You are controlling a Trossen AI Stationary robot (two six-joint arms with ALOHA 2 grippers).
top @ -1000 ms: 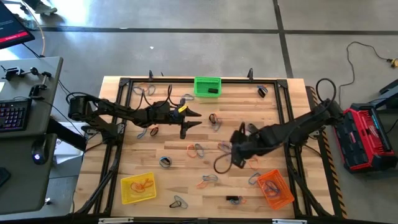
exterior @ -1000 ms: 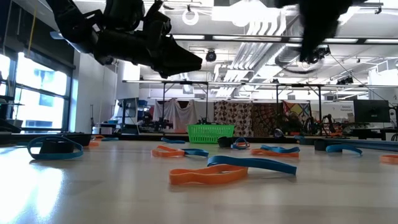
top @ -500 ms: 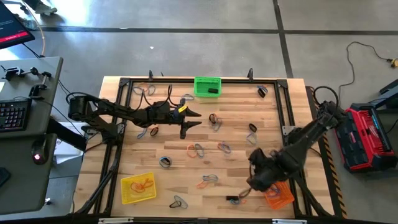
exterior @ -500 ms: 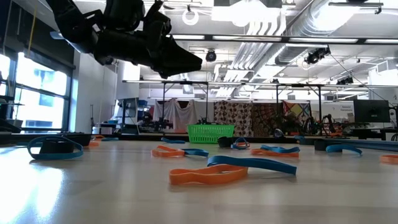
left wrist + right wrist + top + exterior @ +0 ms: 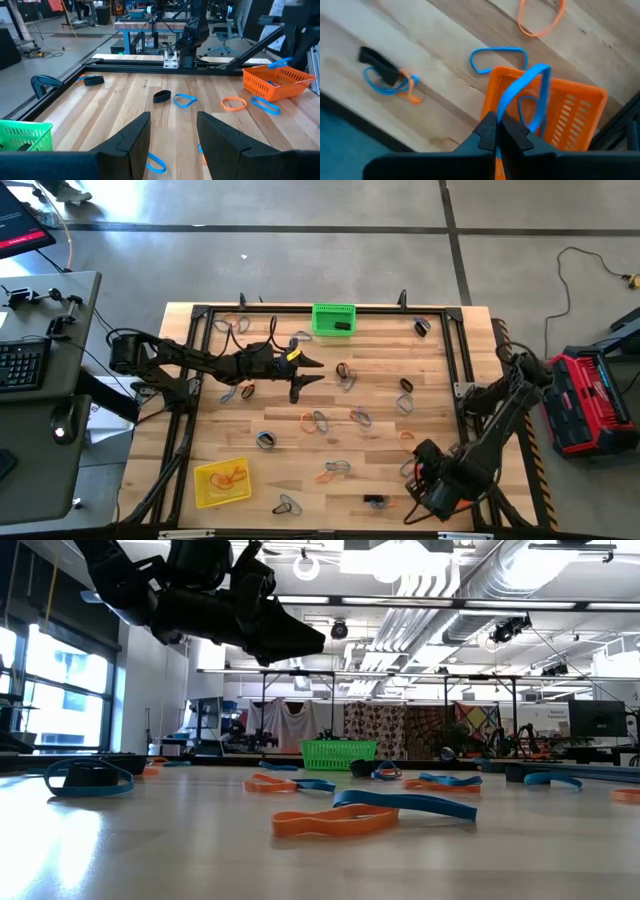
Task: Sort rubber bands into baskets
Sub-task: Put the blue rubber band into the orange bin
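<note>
Blue rubber band (image 5: 527, 92) hangs from pinched right gripper (image 5: 497, 131) above orange basket (image 5: 570, 112).

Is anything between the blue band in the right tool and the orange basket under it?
Nothing visible. The right tool is shut on the blue rubber band, which hangs directly over the open orange basket; only another blue band lies inside the basket.

green basket (image 5: 334, 319) | yellow basket (image 5: 222, 481) | orange basket (image 5: 547, 120) | blue rubber band (image 5: 522, 95) | pale wooden table (image 5: 380, 395)
</note>
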